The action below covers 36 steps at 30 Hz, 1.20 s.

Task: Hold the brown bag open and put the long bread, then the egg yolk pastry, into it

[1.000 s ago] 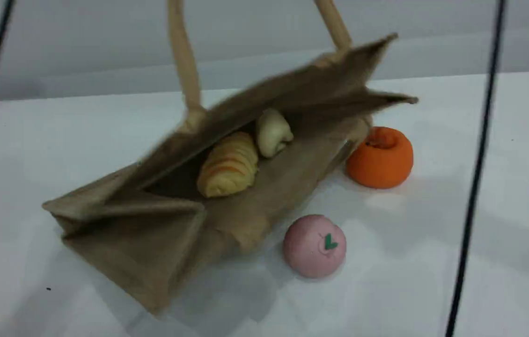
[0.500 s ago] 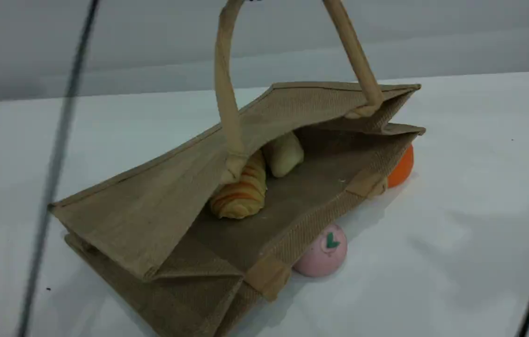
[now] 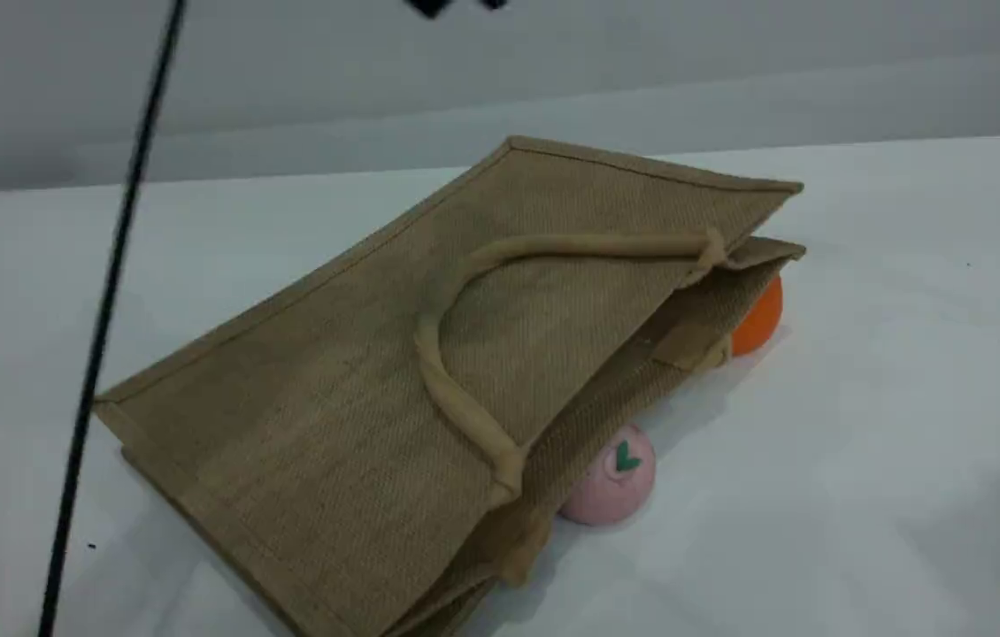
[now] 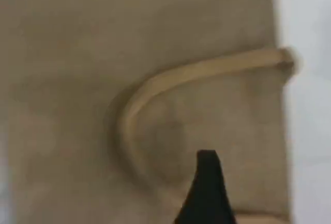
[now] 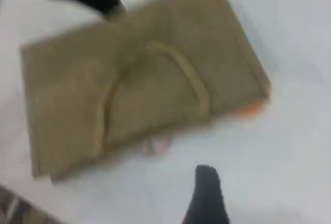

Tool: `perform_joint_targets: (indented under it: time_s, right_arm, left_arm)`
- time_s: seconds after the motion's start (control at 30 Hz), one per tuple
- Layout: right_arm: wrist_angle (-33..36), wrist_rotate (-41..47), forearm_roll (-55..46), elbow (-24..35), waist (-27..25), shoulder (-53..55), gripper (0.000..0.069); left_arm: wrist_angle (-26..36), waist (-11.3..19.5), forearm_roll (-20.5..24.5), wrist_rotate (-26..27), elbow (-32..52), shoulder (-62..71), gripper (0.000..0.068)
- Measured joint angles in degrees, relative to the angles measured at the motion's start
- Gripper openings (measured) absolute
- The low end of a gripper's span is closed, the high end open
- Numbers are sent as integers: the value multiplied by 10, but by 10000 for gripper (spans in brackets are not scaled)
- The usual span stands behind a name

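Note:
The brown bag (image 3: pixel 332 389) lies collapsed on its side on the white table, its mouth toward the right. One beige loop handle (image 3: pixel 553 245) rests loose on its upper face. The long bread and the egg yolk pastry are hidden. My left gripper (image 3: pixel 460 5) hangs open at the top edge, above the bag, with nothing in it. In the left wrist view its fingertip (image 4: pixel 207 193) is over the fallen handle (image 4: pixel 170 79). The right wrist view looks down from high up on the bag (image 5: pixel 67 94), with one fingertip (image 5: pixel 207 198) over bare table and nothing held.
A pink ball with a green leaf (image 3: pixel 615 482) sits half under the bag's front edge. An orange fruit (image 3: pixel 757 318) peeks out behind the bag's right corner. A black cable (image 3: pixel 106 301) hangs down on the left.
The left gripper has opened and let go of the handle. The handle dropped onto the bag, the upper wall fell shut, and the bread and pastry went out of sight.

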Motion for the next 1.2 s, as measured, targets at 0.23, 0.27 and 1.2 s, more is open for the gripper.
perform_joint_targets:
  time_s: [0.23, 0.27, 1.2]
  right_arm:
    - [33, 112, -127, 53, 0, -72, 479]
    - [33, 122, -136, 69, 0, -89, 479]
    - [-57, 143, -152, 440, 0, -644, 479]
  left_arm:
    - [1, 0, 134, -101, 1, -49, 491]
    - [1, 0, 137, -107, 2, -58, 486]
    - [-42, -1, 156, -183, 457, -506, 467]
